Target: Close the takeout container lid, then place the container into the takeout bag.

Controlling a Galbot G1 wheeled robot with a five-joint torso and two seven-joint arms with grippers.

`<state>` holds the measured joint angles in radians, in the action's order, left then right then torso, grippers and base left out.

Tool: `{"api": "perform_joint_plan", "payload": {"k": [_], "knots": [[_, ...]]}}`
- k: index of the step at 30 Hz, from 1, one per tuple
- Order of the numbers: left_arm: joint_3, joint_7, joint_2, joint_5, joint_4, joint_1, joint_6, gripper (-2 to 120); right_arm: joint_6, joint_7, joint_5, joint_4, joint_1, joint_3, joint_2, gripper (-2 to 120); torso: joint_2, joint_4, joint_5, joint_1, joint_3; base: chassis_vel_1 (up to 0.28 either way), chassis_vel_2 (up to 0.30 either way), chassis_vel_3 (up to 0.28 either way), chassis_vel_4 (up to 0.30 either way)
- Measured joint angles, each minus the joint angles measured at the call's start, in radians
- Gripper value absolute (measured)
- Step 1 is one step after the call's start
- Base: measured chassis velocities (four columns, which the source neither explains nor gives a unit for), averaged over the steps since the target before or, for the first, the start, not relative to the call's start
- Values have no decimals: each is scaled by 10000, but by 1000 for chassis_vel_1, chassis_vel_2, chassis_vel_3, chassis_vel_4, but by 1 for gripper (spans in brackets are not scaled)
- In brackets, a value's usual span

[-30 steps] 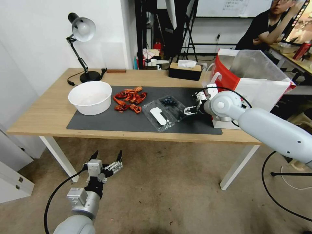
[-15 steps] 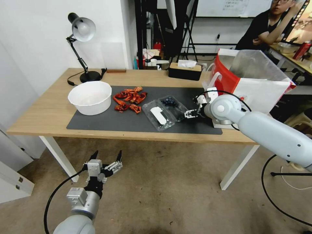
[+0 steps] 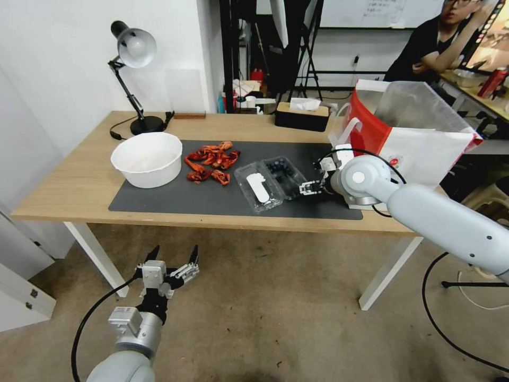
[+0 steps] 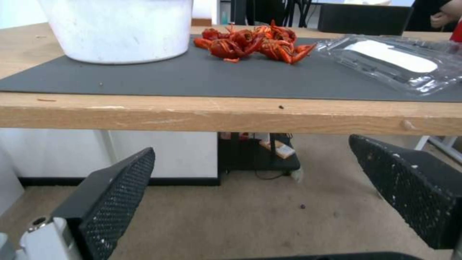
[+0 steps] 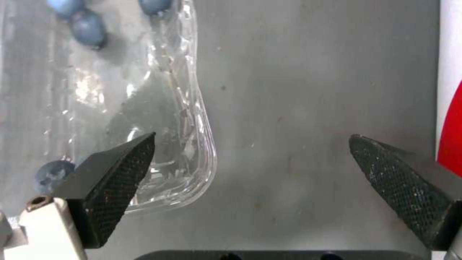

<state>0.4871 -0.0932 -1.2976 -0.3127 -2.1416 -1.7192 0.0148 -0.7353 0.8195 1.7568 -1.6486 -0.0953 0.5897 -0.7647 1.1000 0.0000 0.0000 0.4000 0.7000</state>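
Note:
The takeout container (image 3: 280,171) lies open on the dark mat, its berry half holding dark blueberries (image 5: 89,29). The lid (image 3: 256,188) with its oblong white label lies flat beside it, also visible as the lid (image 4: 391,62) over the table edge. My right gripper (image 3: 309,188) is open just right of the berry half. In the right wrist view this gripper (image 5: 252,139) has one finger over the container's clear corner (image 5: 185,119) and the other over bare mat. The takeout bag (image 3: 424,146) stands open at the table's right end. My left gripper (image 3: 172,264) hangs open below the table front.
A white bowl (image 3: 147,158) and a heap of red crayfish (image 3: 211,161) sit left of the container on the mat (image 3: 159,199). A black tissue box (image 3: 302,115) and a desk lamp (image 3: 135,63) stand at the back. The bag's red side (image 5: 452,137) is close to my right gripper.
My right gripper has drawn nearer and lower along the container's right edge, toward its near corner. The container has shifted slightly. The left arm has not moved.

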Motion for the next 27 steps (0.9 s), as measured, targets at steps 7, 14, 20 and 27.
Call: {"api": "perform_joint_plan", "payload": {"k": [7,14,20,27], "knots": [[-17,3,5,60,11,-4,-30,100,0,505,517,-456,-130,-151,90,100,0,-1,0,0,-1,0,0,0,0],[-14,5,13,94,10,-33,-66,100,0,860,927,-900,-290,-272,144,100,0,0,0,0,0,0,0,0,0],[-10,7,-6,136,10,-72,-106,100,-1,1043,1186,-1199,-424,-396,146,100,0,0,0,0,0,0,0,0,0],[-1,-8,-25,166,10,-112,-126,100,-1,1085,1244,-1432,-595,-513,151,100,0,0,0,0,0,0,0,0,0]]}}
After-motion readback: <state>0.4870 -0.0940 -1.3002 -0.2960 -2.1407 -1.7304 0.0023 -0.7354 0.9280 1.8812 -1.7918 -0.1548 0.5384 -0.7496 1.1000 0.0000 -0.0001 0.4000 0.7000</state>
